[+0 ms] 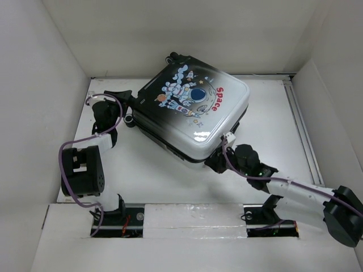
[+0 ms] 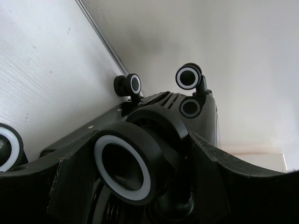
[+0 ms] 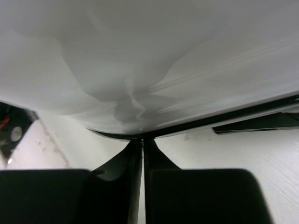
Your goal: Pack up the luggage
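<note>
While the spread left hand [image 1: 129, 107] is bracing the luggage [image 1: 193, 110] at a wheel [image 2: 124, 168], the right hand [image 1: 214, 162], pressed nearly together, is probably needing to follow the seam [image 3: 210, 122] steadily.

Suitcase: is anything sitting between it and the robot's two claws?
Nothing visible. The left gripper is at the wheeled end of the suitcase, its fingers on either side of a wheel. The right gripper is at the near corner, right up against the suitcase's edge.
</note>
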Controlling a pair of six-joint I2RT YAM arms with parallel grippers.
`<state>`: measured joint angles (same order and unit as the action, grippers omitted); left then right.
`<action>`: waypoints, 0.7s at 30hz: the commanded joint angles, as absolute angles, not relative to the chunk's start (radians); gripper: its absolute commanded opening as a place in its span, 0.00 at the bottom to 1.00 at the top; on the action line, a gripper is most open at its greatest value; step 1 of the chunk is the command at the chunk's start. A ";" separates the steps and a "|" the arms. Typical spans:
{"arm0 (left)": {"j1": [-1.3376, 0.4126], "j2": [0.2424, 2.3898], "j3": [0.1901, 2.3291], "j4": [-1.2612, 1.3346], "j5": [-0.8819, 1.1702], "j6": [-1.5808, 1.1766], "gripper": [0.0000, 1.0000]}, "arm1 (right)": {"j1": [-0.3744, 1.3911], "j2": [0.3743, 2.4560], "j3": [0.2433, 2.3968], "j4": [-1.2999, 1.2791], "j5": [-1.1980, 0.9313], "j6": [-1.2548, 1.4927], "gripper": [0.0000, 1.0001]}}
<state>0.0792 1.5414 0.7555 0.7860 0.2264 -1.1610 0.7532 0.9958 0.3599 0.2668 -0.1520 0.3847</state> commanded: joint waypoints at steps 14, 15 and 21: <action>0.080 1.531 0.720 0.949 0.227 -1.170 0.00 | 1.164 0.992 0.393 0.374 0.337 0.574 0.00; 0.080 1.531 0.709 0.950 0.227 -1.170 0.00 | 1.179 1.030 0.414 0.361 0.365 0.574 0.00; 0.060 1.477 0.638 0.974 0.218 -1.170 0.00 | 1.292 1.184 0.635 0.288 0.502 0.511 0.00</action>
<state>0.0845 1.5406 0.6842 0.9031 0.1841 -1.1984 1.2312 1.1465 0.4835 0.1860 0.4614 0.5186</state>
